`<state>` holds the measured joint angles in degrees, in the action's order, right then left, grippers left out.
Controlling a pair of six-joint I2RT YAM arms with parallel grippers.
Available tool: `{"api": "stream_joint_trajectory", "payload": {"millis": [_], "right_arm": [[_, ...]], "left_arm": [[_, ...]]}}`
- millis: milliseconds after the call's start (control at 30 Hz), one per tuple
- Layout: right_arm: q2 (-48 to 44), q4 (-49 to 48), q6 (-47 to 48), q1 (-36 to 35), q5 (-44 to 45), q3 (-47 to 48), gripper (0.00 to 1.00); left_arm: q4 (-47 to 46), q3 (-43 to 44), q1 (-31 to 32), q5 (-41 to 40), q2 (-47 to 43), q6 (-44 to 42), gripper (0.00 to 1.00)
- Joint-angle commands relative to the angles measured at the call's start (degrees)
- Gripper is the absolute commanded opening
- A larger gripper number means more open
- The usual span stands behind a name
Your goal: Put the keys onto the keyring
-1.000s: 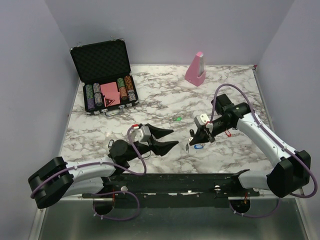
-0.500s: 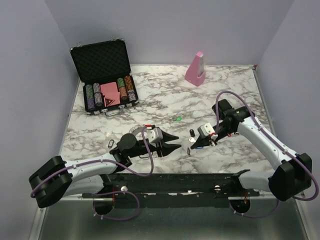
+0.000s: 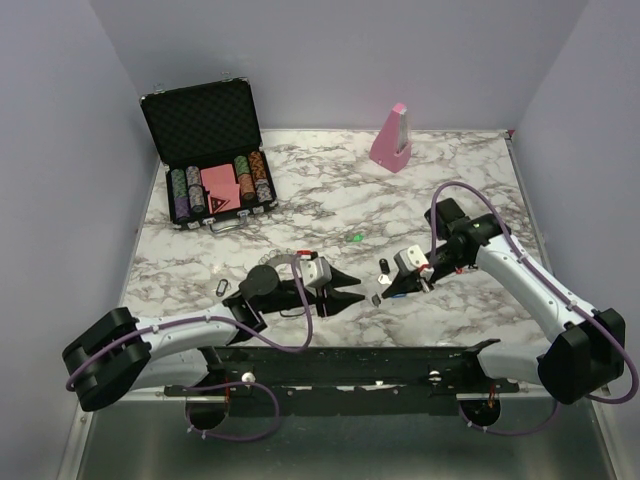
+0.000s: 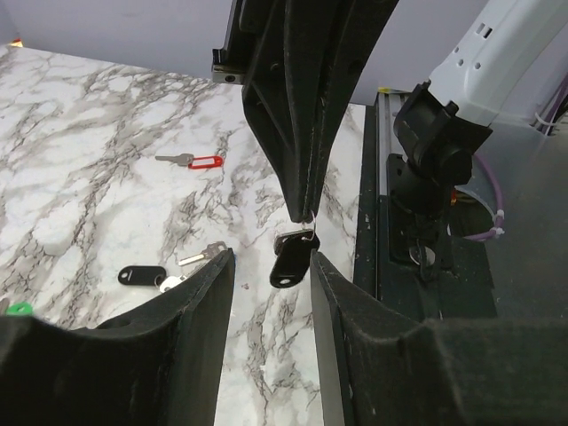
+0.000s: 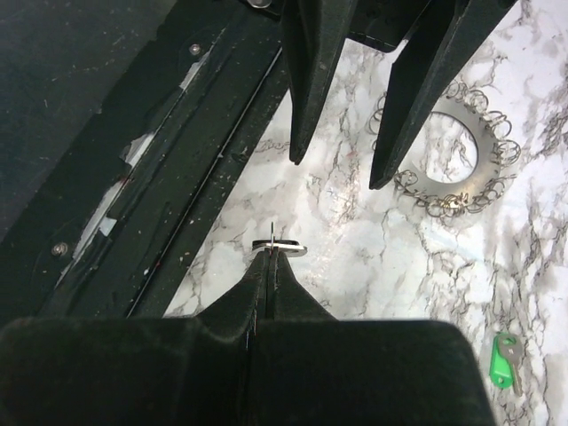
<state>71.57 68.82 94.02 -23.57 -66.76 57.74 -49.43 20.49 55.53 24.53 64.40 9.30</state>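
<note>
Left end effector (image 3: 358, 285) has moved in, jaws apart, flanking the black key (image 4: 291, 260) that the right end effector (image 5: 271, 253) clamps; handover next, squeeze gently.

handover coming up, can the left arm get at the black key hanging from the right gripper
Probably yes. The left gripper has its jaws apart, and the black key dangles ahead of their gap with nothing between. The right gripper pinches only its top, so the tag hangs free.
</note>
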Motion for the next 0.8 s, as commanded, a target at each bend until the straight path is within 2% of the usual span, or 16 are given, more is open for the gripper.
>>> {"api": "stream_joint_trajectory", "payload": {"millis": [0, 400, 767], "right_arm": [[-0.6, -2.3, -7.2, -0.3, 1.5, 1.3, 0.01], [-0.2, -7.8, -19.7, -0.2, 2.2, 2.0, 0.01], [0.1, -8.2, -21.3, -0.3, 2.3, 2.2, 0.01]], "left_arm": [[0.4, 2.1, 0.5, 2.5, 1.3, 0.5, 0.47], [1.7, 6.3, 2.3, 2.5, 5.8, 1.2, 0.40], [7.3, 9.7, 3.4, 0.7, 7.8, -0.9, 0.32]]}}
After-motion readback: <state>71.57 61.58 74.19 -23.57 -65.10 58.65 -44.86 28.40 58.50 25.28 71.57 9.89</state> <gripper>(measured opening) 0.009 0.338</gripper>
